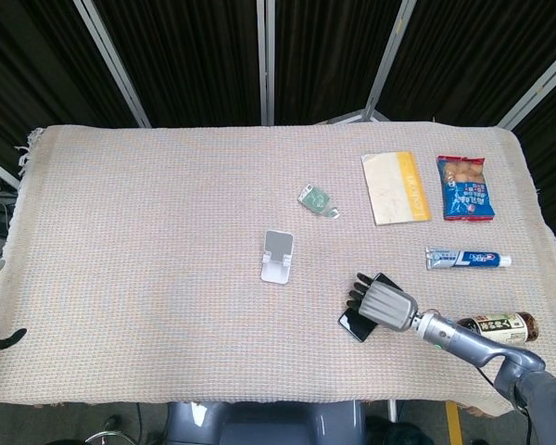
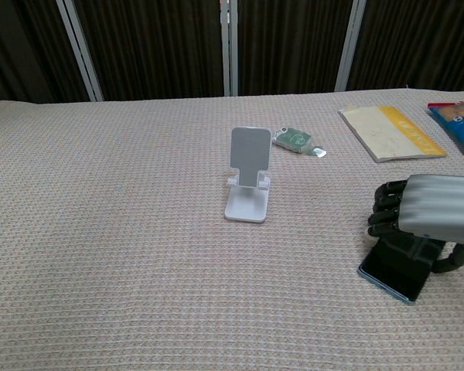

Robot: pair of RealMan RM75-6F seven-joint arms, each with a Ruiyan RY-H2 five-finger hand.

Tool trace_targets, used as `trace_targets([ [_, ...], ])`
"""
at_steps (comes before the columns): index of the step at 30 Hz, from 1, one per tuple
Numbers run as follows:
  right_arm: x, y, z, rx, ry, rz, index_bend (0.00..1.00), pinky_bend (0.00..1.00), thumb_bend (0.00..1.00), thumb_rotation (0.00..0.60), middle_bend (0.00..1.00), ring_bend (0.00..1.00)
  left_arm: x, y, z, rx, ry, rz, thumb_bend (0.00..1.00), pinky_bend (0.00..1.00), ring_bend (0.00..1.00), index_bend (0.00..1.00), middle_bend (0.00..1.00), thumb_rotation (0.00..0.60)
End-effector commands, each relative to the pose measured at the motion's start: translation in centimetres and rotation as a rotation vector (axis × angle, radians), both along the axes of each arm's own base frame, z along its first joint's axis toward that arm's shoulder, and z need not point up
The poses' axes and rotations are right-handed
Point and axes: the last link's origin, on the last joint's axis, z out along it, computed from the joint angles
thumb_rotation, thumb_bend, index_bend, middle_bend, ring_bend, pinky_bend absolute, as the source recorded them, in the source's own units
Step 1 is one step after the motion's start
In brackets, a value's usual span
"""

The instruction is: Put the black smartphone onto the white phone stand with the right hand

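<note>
The black smartphone, lying flat on the counter at four o'clock of the white phone stand, is being covered by the right hand, fingers curled at its edge though a clamp cannot be told, so a firm edge pinch is being advised before lifting.

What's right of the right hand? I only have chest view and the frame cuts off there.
Observer: Head view shows a brown bottle lying on its side close beside the right forearm. I can't tell whether they touch.
Operator: Anything else on that side near the phone?
Observer: A toothpaste tube lies flat on the cloth beyond the right hand, apart from it and from the black smartphone.
</note>
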Motion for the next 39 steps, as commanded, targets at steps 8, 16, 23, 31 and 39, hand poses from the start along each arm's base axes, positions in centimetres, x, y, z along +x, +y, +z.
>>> trace_targets([
  [8, 1.5, -0.8, 1.7, -0.06, -0.085, 0.106, 0.51, 0.38, 0.06, 0.6, 0.52, 0.45, 0.1, 0.0, 0.1, 0.002, -0.006, -0.004, 0.0, 0.0, 0.0, 0.0, 0.0, 0.6],
  [16, 5.3, -2.2, 4.1, -0.169, -0.126, 0.275, 0.51, 0.38, 0.07, 0.6, 0.52, 0.45, 0.2, -0.1, 0.2, 0.001, -0.014, -0.01, 0.0, 0.0, 0.0, 0.0, 0.0, 0.6],
  [23, 11.3, -4.4, 4.8, -0.357, -0.071, 0.516, 0.51, 0.38, 0.08, 0.6, 0.52, 0.45, 0.1, 0.1, 0.3, 0.003, -0.018, -0.005, 0.0, 0.0, 0.0, 0.0, 0.0, 0.6],
  [31, 18.7, -5.7, 3.3, -0.574, 0.105, 0.737, 0.51, 0.38, 0.08, 0.6, 0.52, 0.46, -0.9, 0.7, 0.5, 0.004, -0.026, 0.035, 0.0, 0.0, 0.0, 0.0, 0.0, 0.6],
  [39, 23.1, -6.1, -1.0, -0.672, 0.255, 0.838, 0.51, 0.37, 0.08, 0.6, 0.52, 0.45, -2.0, 1.0, 0.6, 0.004, -0.025, 0.086, 0.0, 0.0, 0.0, 0.0, 0.0, 0.6],
])
